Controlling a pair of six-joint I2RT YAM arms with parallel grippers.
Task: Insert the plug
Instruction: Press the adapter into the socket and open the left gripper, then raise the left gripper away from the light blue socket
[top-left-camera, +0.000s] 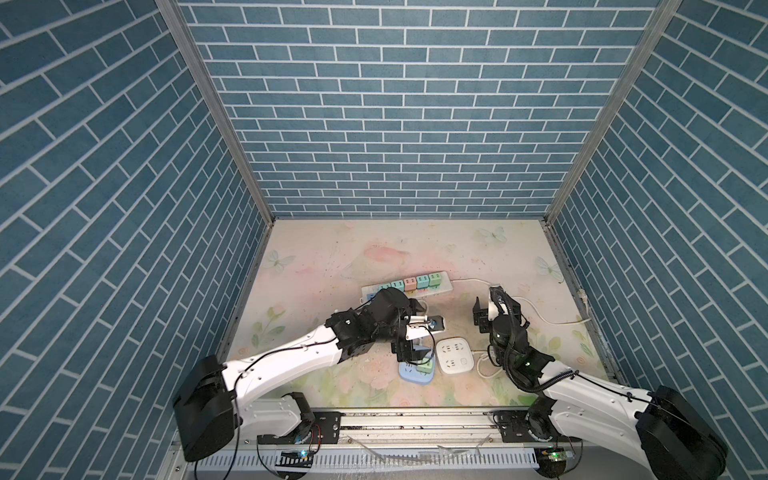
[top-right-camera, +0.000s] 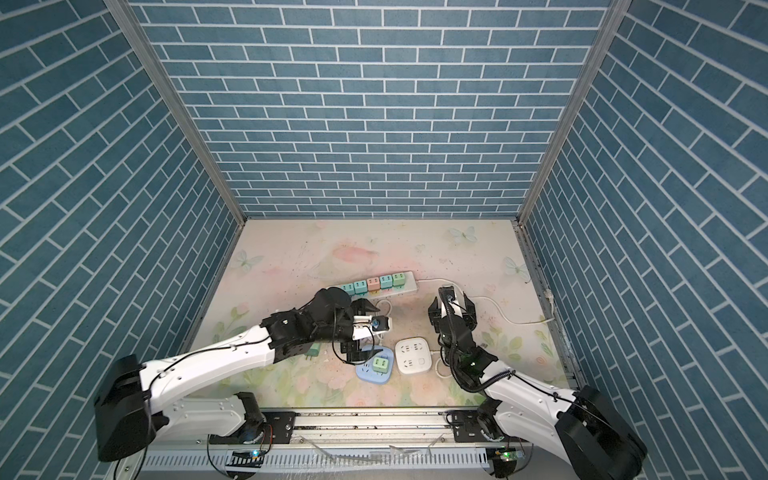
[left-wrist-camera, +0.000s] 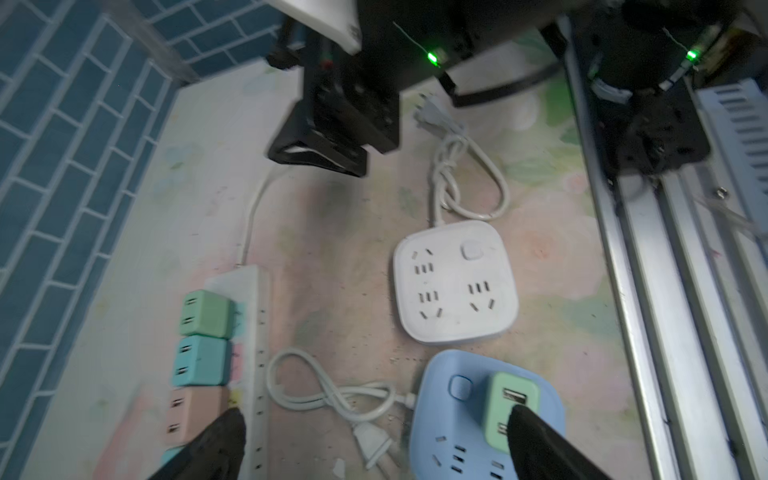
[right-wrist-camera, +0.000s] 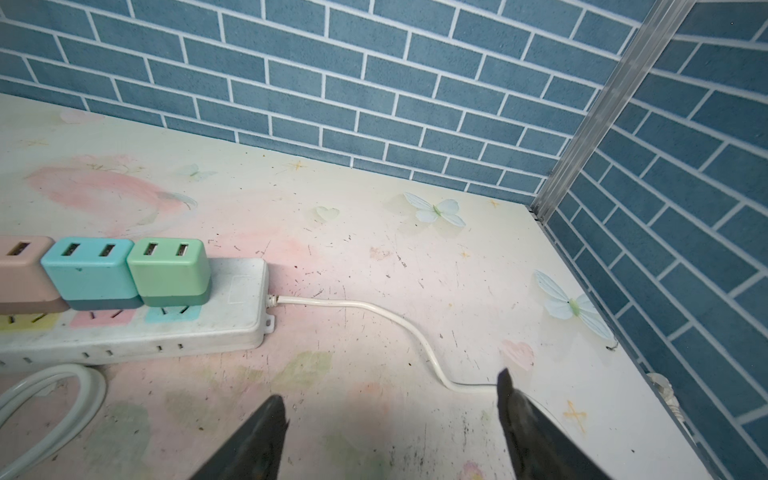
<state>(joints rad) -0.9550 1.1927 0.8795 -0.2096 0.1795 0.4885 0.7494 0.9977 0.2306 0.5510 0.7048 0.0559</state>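
A light green plug (left-wrist-camera: 509, 399) stands upright on the blue socket block (left-wrist-camera: 440, 419), and its prongs are hidden. Both top views show the plug (top-left-camera: 424, 366) (top-right-camera: 379, 364) on the block (top-left-camera: 405, 372) (top-right-camera: 365, 375) near the front middle of the mat. My left gripper (left-wrist-camera: 376, 436) (top-left-camera: 413, 330) (top-right-camera: 360, 330) hangs over it, open wide and holding nothing. One of its fingertips (left-wrist-camera: 536, 436) overlaps the plug in the wrist view. My right gripper (right-wrist-camera: 390, 415) (top-left-camera: 496, 306) (top-right-camera: 451, 306) is open and empty, farther back on the right.
A white square socket block (top-left-camera: 455, 355) (left-wrist-camera: 455, 282) lies right of the blue one. A long white power strip (top-left-camera: 444, 286) (right-wrist-camera: 232, 316) holds several coloured plugs at mid-table, its cord (right-wrist-camera: 374, 311) running right. A loose white cord plug (left-wrist-camera: 372, 440) lies between strip and blue block.
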